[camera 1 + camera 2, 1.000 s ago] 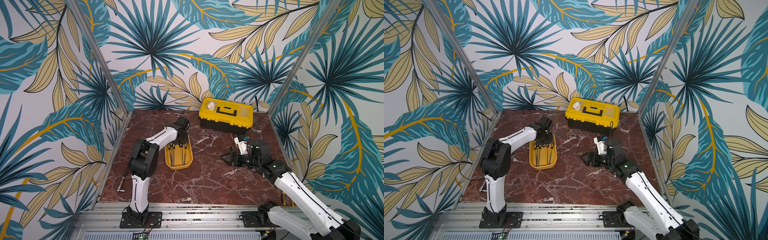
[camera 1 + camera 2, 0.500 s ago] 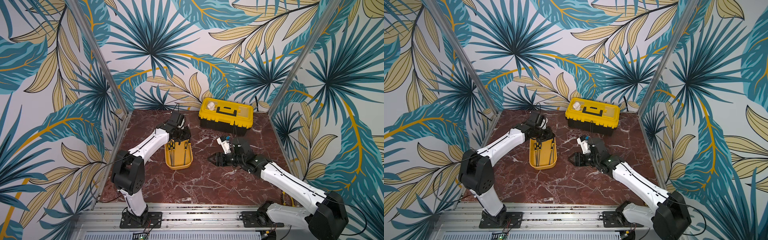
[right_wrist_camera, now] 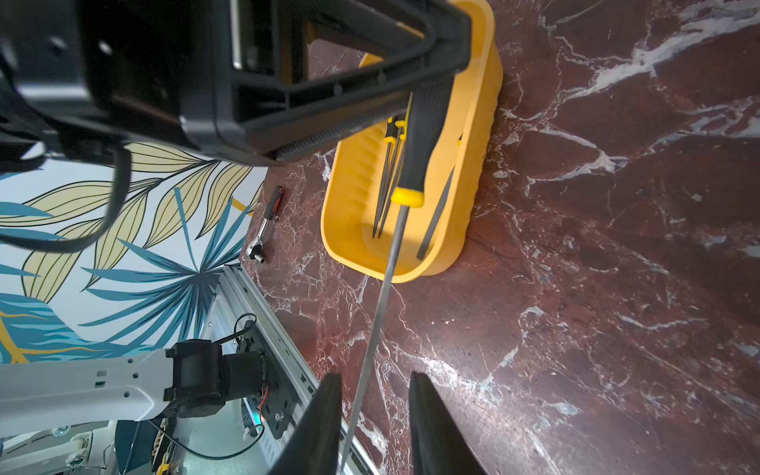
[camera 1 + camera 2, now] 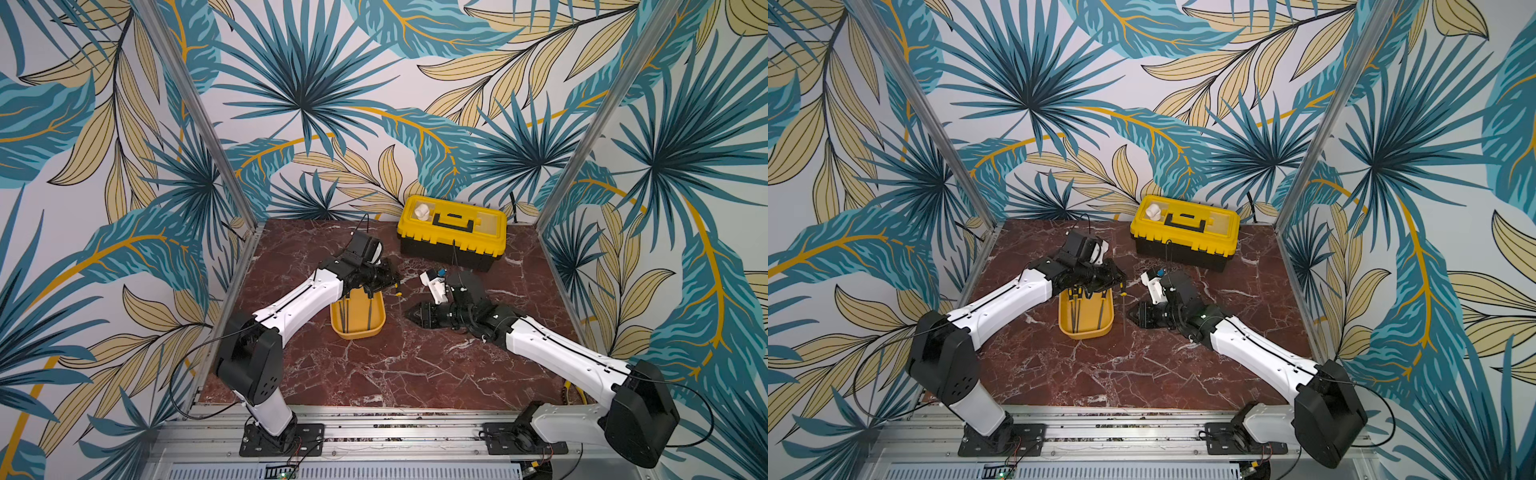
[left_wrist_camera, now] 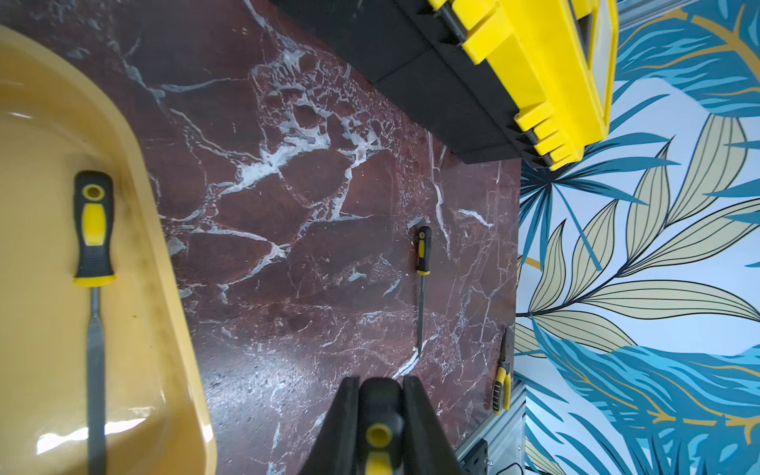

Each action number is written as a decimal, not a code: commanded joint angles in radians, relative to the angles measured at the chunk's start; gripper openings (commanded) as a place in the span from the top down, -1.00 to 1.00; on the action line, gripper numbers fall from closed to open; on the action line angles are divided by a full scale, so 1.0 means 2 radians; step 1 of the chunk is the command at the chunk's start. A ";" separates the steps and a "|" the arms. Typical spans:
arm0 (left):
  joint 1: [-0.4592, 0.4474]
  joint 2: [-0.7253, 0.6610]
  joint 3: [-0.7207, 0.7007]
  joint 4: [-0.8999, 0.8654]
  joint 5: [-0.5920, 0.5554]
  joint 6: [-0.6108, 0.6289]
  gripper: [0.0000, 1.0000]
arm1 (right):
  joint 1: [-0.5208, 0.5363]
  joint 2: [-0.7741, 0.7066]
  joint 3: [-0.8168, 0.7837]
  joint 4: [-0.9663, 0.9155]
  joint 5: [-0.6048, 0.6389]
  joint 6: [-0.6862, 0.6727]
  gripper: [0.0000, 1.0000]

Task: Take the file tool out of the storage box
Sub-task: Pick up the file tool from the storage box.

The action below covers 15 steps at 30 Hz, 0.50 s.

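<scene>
The left gripper [image 5: 378,380] is clamped on the black-and-yellow handle of a slim grey metal file tool [image 3: 423,140]. It holds the tool clear of the shallow orange-yellow plastic storage box [image 4: 357,332], just beside the wall facing the right edge of the dark red marble worktop [image 4: 395,374]. The right gripper [image 3: 375,376] has its jaws apart, and the file's shaft runs between them, not pinched as far as I can see. The storage box sits mid-worktop, nearer the left edge, with other files [image 5: 93,230] lying inside. A yellow-lidded black toolbox [image 4: 1183,232] stands at the back edge.
</scene>
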 commanded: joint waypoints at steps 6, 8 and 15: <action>-0.005 -0.017 -0.018 0.028 0.000 -0.018 0.79 | 0.013 0.012 0.008 0.014 0.013 0.008 0.41; -0.006 -0.016 -0.017 0.029 0.000 -0.019 0.79 | 0.016 0.013 0.008 0.015 0.013 0.008 0.41; -0.007 -0.015 -0.014 0.029 -0.002 -0.017 0.79 | 0.021 0.019 0.008 0.014 0.015 0.008 0.49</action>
